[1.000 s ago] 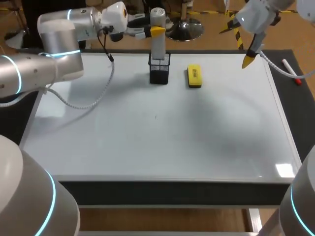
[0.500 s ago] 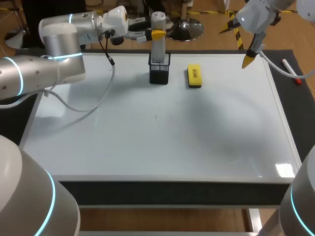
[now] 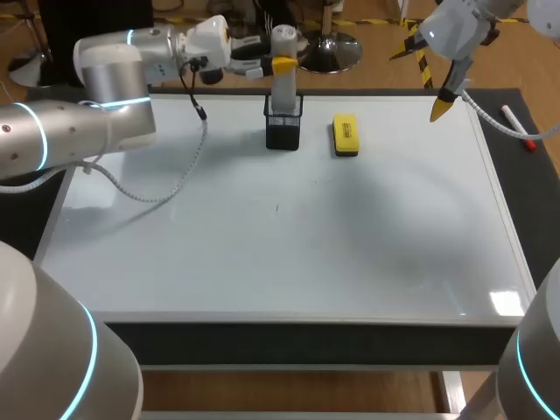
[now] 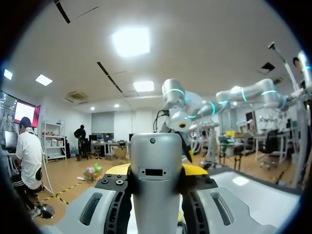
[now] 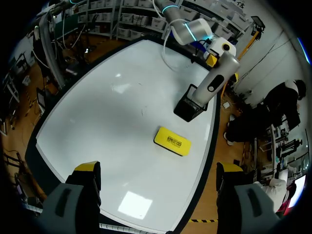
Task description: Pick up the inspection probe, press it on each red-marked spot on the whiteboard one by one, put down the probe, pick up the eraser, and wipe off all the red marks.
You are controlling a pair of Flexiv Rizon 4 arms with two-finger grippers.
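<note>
The grey cylindrical probe [image 3: 282,74] stands upright with its lower end in a black mesh holder [image 3: 283,127] at the back middle of the whiteboard [image 3: 280,245]. My left gripper [image 3: 278,63] comes in from the left and is shut on the probe's upper part. In the left wrist view the probe [image 4: 156,195] fills the gap between the yellow fingers [image 4: 117,169]. The yellow eraser [image 3: 346,136] lies flat just right of the holder. My right gripper [image 3: 442,103] hangs open above the board's back right corner, looking down on the eraser [image 5: 172,140] and probe [image 5: 218,78]. I see no red marks.
A red-capped marker [image 3: 518,127] lies on the dark mat beyond the board's right edge. A tiny dark speck [image 3: 277,208] sits near the board's middle. The left arm's cable [image 3: 166,188] droops over the board's back left part.
The left arm's elbow has swung to the right, and its gripper with the probe has sunk slightly toward the holder. The right arm has kept still.
</note>
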